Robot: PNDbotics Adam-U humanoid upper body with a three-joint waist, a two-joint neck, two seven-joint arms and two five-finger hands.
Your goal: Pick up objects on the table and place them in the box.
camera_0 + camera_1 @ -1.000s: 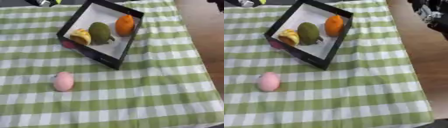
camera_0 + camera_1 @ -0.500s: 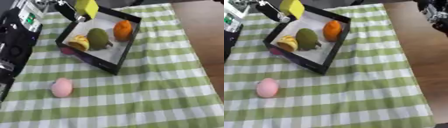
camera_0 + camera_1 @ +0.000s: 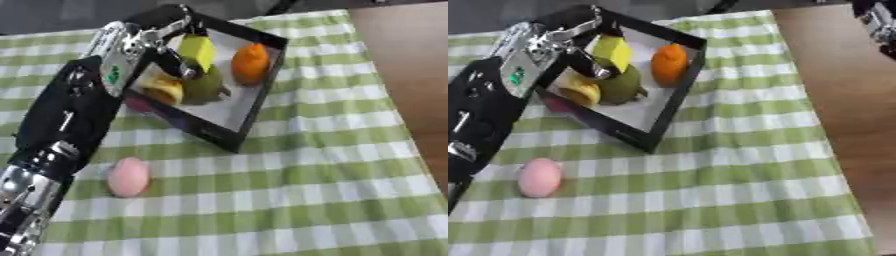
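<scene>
Left hand [image 3: 162,42] is pinching a yellow block [image 3: 198,51] over the box [image 3: 262,82] near the table's far edge, seemingly for dropping inside.

The left hand [image 3: 162,42] and its arm cover the box's [image 3: 254,107] far-left side, above crowded fruit. The box's right half holds the orange. The pink egg [image 3: 129,176] sits alone on open tabletop [image 3: 289,200].
</scene>
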